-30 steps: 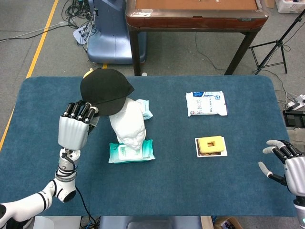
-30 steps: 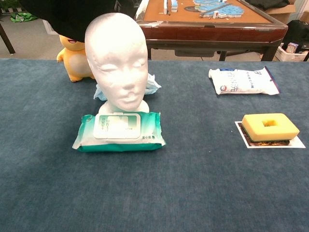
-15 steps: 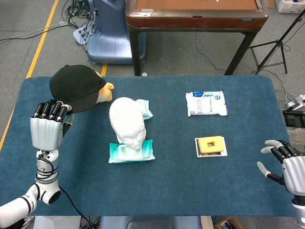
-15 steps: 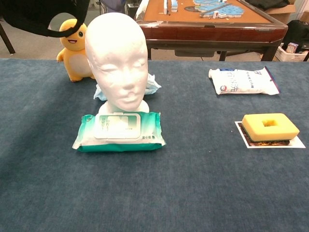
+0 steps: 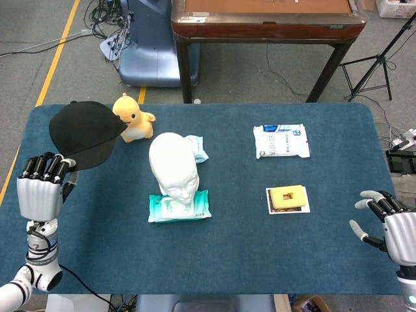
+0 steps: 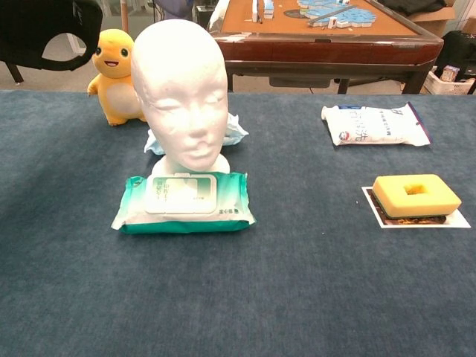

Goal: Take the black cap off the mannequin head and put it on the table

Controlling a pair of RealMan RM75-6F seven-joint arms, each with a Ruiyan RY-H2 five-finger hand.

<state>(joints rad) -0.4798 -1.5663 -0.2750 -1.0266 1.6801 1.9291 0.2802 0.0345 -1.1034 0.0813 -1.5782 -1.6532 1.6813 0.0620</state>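
Removal is judged done: the mannequin head (image 5: 173,166) stands bare, and the black cap (image 5: 82,133) is held up at the worktop's (image 5: 260,260) left end by the curled fingers (image 5: 43,166) of the left hand (image 5: 40,186). Setting it down remains. The right hand (image 5: 390,224) is held empty, fingers spread. Print on the wipes pack (image 6: 183,202) cannot be read.
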